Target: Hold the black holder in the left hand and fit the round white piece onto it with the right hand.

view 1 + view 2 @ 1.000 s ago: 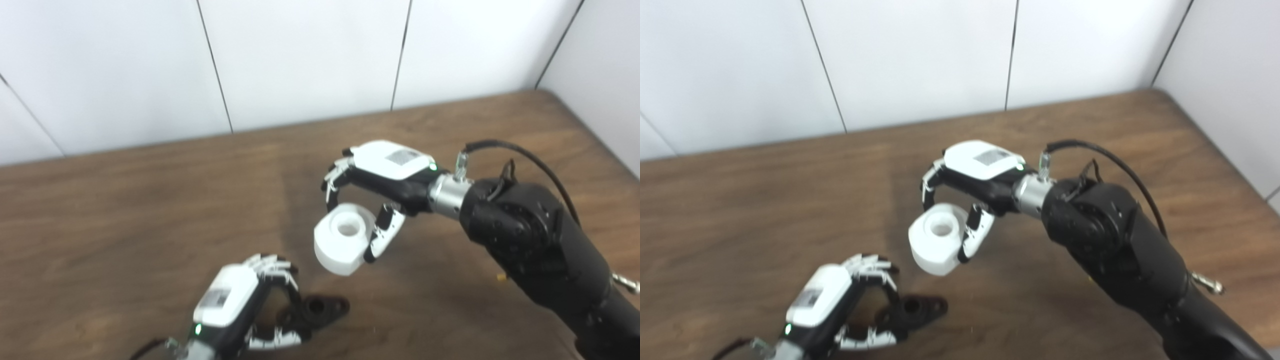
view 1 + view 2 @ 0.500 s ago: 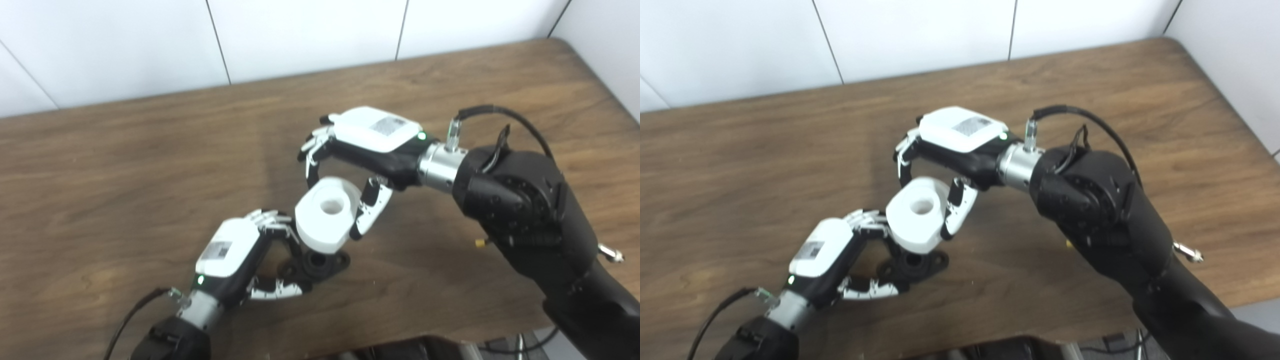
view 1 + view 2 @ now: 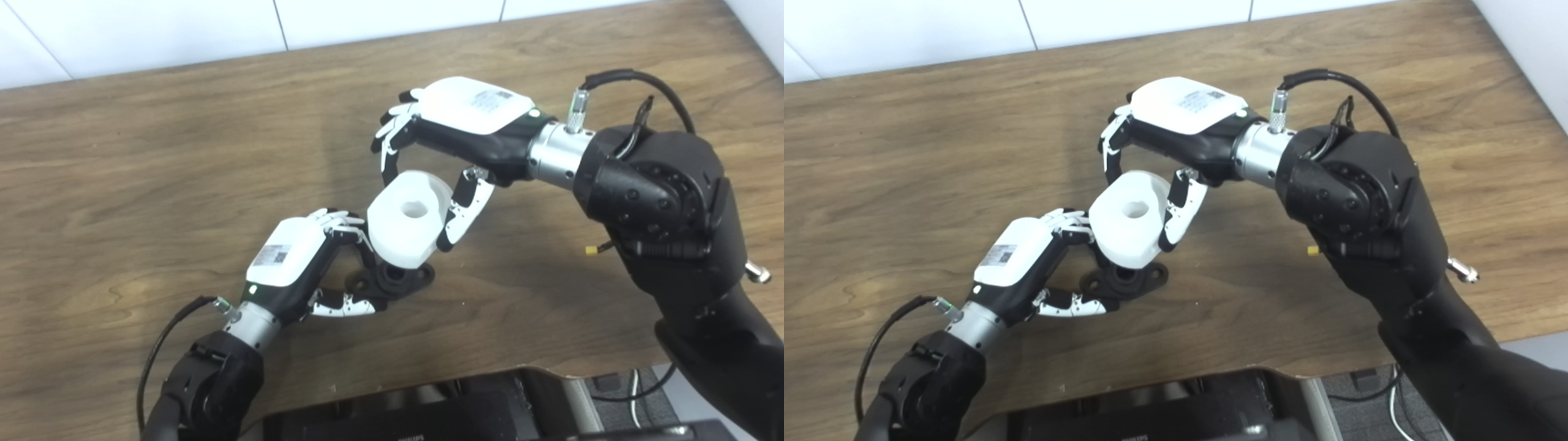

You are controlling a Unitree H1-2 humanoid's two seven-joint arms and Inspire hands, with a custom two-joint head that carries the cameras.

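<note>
The black holder (image 3: 398, 278) lies on the wooden table (image 3: 122, 153), a flat black flange with a raised round middle. My left hand (image 3: 294, 257) is shut on its left end, fingers above and thumb below. My right hand (image 3: 453, 131) is shut on the round white piece (image 3: 407, 217), a thick white ring with a hole in its top. The white piece sits just behind and above the holder's middle and hides part of it; I cannot tell whether they touch. Both also show in the right eye view: the holder (image 3: 1130, 278) and the white piece (image 3: 1127, 220).
The table's front edge (image 3: 490, 373) runs along the bottom, with dark equipment (image 3: 429, 410) below it. A white panelled wall (image 3: 153, 30) stands behind the table. A cable (image 3: 618, 76) loops off my right wrist.
The camera has tilted down. My right hand has brought the white piece down and left, from clear of the holder to just behind and above its middle. My left hand keeps its hold.
</note>
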